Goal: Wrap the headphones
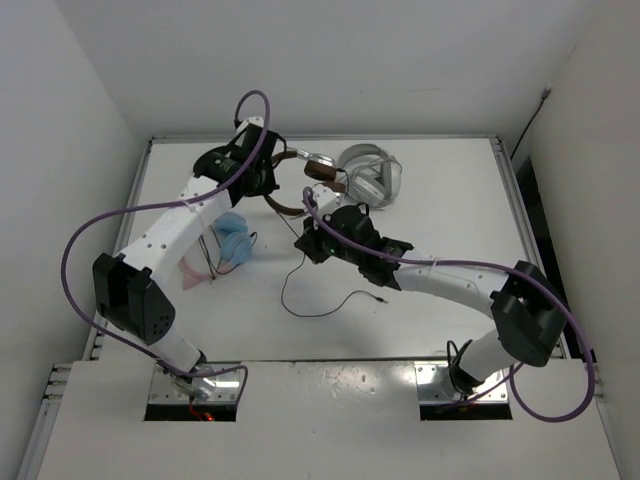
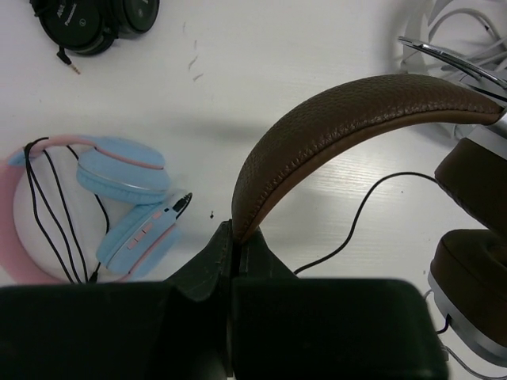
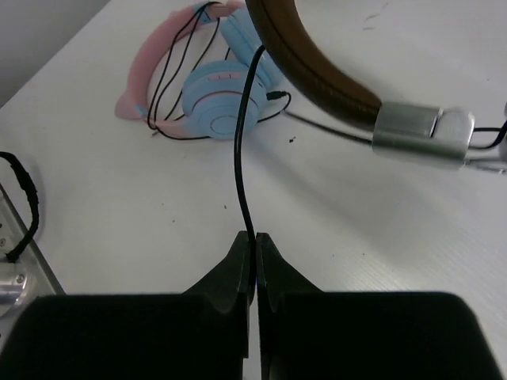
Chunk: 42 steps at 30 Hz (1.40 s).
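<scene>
The brown headphones (image 1: 300,180) are held above the table at the back middle. My left gripper (image 2: 235,234) is shut on the brown leather-look headband (image 2: 348,119); the brown earcups (image 2: 475,229) hang at the right of the left wrist view. My right gripper (image 3: 254,240) is shut on the thin black cable (image 3: 242,142), which runs up toward the headband (image 3: 317,71) and its silver slider (image 3: 420,131). In the top view my right gripper (image 1: 312,238) sits just below the headphones, and the loose cable (image 1: 320,300) trails on the table to its plug.
Pink-and-blue headphones (image 1: 228,245) lie left of centre on the table; they also show in the left wrist view (image 2: 119,206) and the right wrist view (image 3: 198,87). White-grey headphones (image 1: 372,175) lie at the back right. Small black headphones (image 2: 95,24) lie further off.
</scene>
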{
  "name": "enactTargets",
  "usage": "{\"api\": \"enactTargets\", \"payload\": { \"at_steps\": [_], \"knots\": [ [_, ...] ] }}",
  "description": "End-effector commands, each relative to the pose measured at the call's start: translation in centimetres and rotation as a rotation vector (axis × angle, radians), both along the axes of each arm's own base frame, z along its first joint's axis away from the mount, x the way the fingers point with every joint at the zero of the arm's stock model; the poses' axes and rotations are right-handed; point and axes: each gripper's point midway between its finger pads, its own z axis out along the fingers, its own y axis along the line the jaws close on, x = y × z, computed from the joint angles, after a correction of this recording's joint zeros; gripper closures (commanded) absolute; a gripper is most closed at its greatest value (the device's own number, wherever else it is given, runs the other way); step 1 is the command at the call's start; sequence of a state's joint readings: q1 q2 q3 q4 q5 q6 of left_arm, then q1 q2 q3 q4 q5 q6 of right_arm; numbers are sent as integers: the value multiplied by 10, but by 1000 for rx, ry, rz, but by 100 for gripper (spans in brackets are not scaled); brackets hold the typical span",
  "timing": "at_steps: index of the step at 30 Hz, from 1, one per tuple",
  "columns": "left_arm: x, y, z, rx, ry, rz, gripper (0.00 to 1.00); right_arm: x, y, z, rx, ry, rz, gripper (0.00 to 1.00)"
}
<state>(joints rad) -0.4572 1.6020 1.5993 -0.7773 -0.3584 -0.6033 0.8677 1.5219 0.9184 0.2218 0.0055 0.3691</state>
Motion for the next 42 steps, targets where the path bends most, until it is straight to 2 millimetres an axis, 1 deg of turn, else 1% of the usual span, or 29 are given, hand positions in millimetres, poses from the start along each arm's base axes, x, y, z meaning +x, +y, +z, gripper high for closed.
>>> {"api": "enactTargets", "payload": {
  "at_steps": [1,2,3,4,6,7,8,11,12,13,14,15,17,18,21,23,24,26,27,28,30,33,34,35,36,37,38,39,42],
  "knots": [
    [6,-3,17,11,-85,20,100,11,8,44,79,-78,8,100],
    [6,-6,19,19,-96,11,100,15,7,48,86,-84,-1,100],
    [4,-2,8,39,-75,17,100,18,3,55,92,-90,-10,100],
    [1,-1,8,39,-73,17,100,17,2,53,83,-82,-10,100],
    [1,1,2,49,-68,24,100,20,-3,62,98,-97,-23,100],
    [-1,2,-4,64,-56,16,100,22,-10,59,87,-92,-42,100],
    [-1,2,-4,65,-56,16,100,23,-15,66,94,-100,-51,100],
    [-3,6,-3,77,-60,18,100,22,-29,65,73,-103,-79,100],
    [-1,12,-3,86,-59,27,100,24,-36,63,65,-97,-92,100],
    [1,16,-4,82,-51,21,100,22,-38,70,68,-115,-89,100],
    [2,18,-4,75,-48,24,100,23,-46,67,55,-104,-102,100],
    [1,23,-6,88,-37,26,100,26,-53,69,48,-115,-121,100],
    [3,25,-10,86,-21,17,100,26,-63,75,44,-131,-137,100],
    [1,32,-16,94,-3,29,100,27,-68,77,44,-131,-148,100],
    [0,37,-29,129,32,5,100,30,-80,91,51,-167,-167,100],
    [2,42,-32,149,43,0,100,31,-88,96,40,-188,-174,100],
    [-1,42,-37,169,59,-27,100,32,-94,108,53,-203,-187,100],
    [0,43,-41,193,69,-47,100,34,-101,116,36,-240,-190,100],
    [-1,48,-45,203,81,-45,100,36,-107,118,30,-248,-199,100],
    [-1,48,-45,217,82,-58,100,38,-114,130,40,-274,-215,100],
    [-4,49,-54,241,101,-92,100,42,-125,132,25,-286,-231,100],
    [-9,51,-66,280,117,-144,100,46,-140,142,16,-317,-258,100],
    [-9,50,-62,276,95,-159,100,51,-147,142,2,-326,-275,100],
    [-11,51,-58,291,82,-191,100,50,-150,147,12,-336,-276,100],
    [-17,48,-66,290,96,-230,100,50,-155,151,9,-352,-282,100],
    [-19,46,-68,290,94,-259,100,54,-161,151,-1,-358,-296,100],
    [-20,45,-68,302,88,-301,100,54,-161,151,-1,-358,-296,100],
    [-27,40,-75,301,105,-344,100,55,-166,155,2,-365,-311,100],
    [-34,27,-77,291,89,-456,100,57,-168,162,6,-389,-304,100]
  ]
}}
